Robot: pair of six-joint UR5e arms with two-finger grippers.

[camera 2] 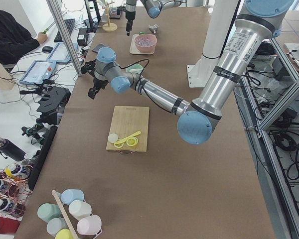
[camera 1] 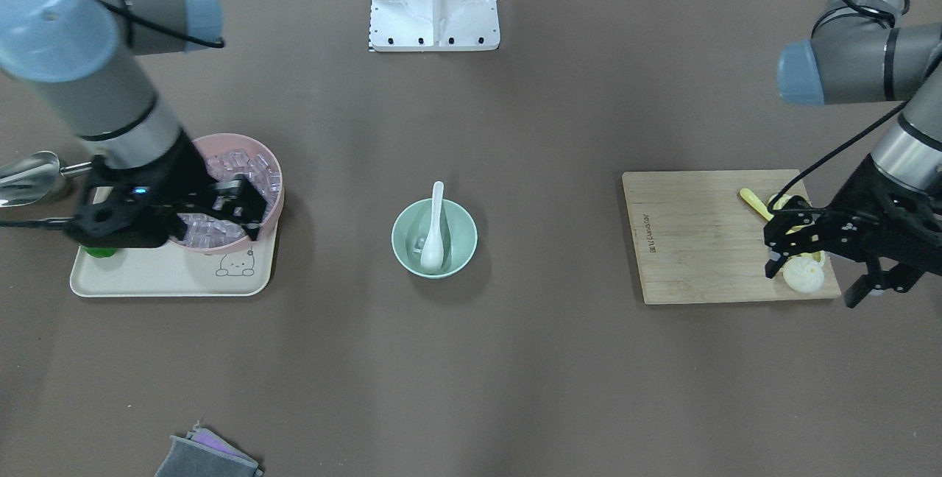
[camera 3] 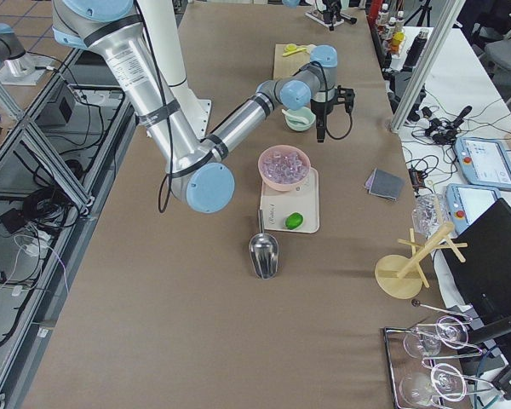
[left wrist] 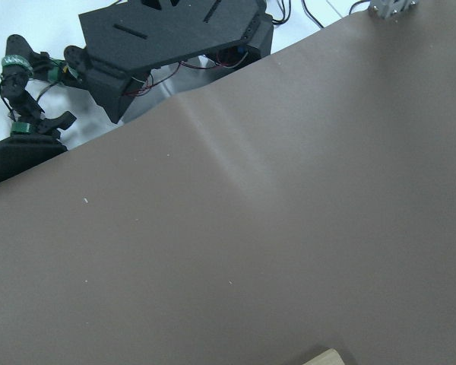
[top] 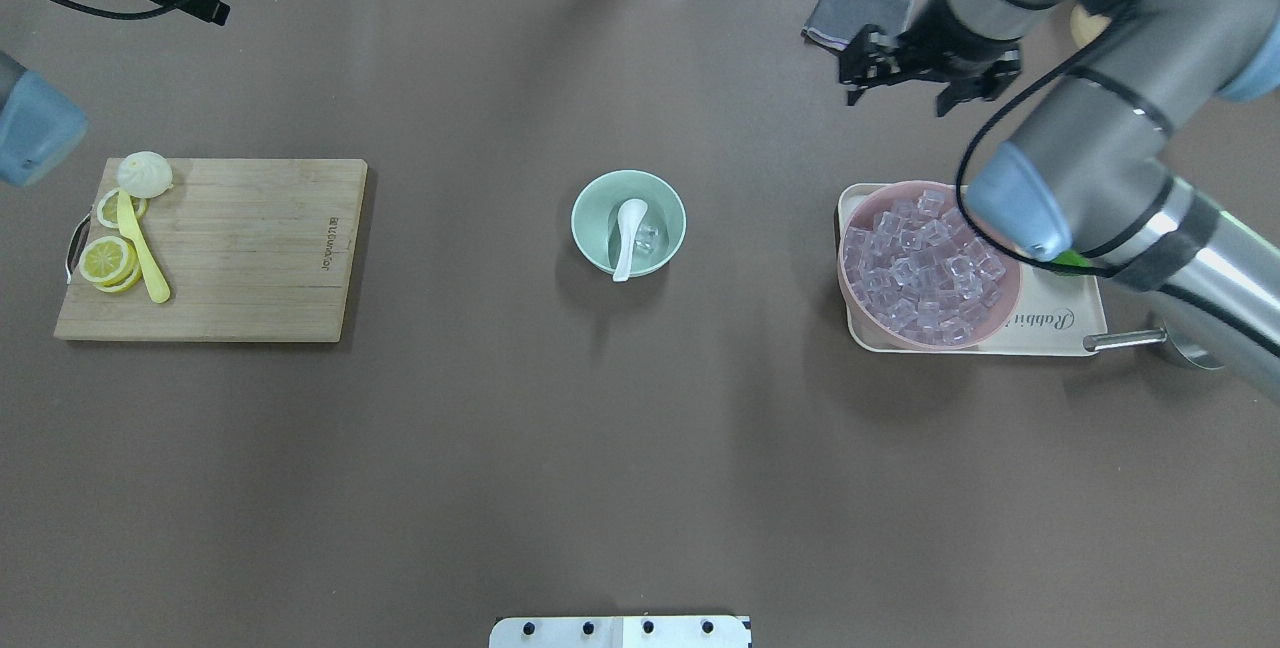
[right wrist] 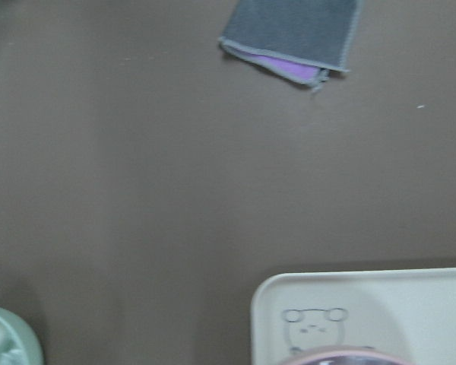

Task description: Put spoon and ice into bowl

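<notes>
Mint bowl holding spoon, ice (clearest overhead)

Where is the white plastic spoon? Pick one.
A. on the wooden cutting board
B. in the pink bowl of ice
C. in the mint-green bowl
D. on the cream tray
C: the white plastic spoon lies in the mint-green bowl, scoop inside beside an ice cube, handle reaching the rim.
</notes>
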